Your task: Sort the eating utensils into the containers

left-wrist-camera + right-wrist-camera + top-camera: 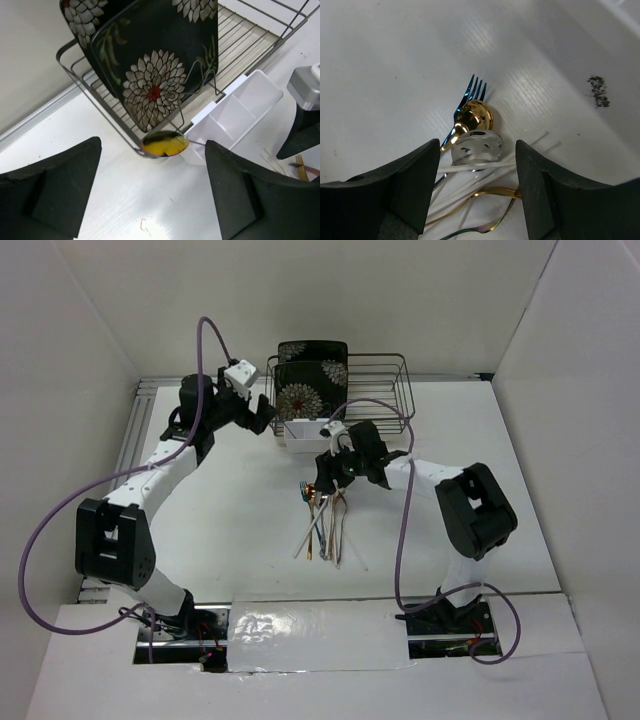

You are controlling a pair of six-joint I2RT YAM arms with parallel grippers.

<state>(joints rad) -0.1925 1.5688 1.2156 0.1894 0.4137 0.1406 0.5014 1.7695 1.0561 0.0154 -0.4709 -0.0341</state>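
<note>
The white caddy (235,107) is set on the table (230,520) just in front of the black wire rack (390,380), in which two black floral plates (160,75) are stood on edge. A shiny spoon (165,143) is seen at the caddy's end nearest the left gripper (262,420). Its handle is laid over the end wall and its bowl hangs outside. The jaws there are spread wide, nothing gripped. Other utensils are piled nearer the arms' bases, apart from the caddy: a blue fork (470,92), a gold spoon (476,116), a silver spoon (477,147) and pale chopsticks (485,167). The right gripper (340,472) is held over the pile's far end, jaws parted, nothing pinched. White tabletop is shown on both sides of the pile.
</note>
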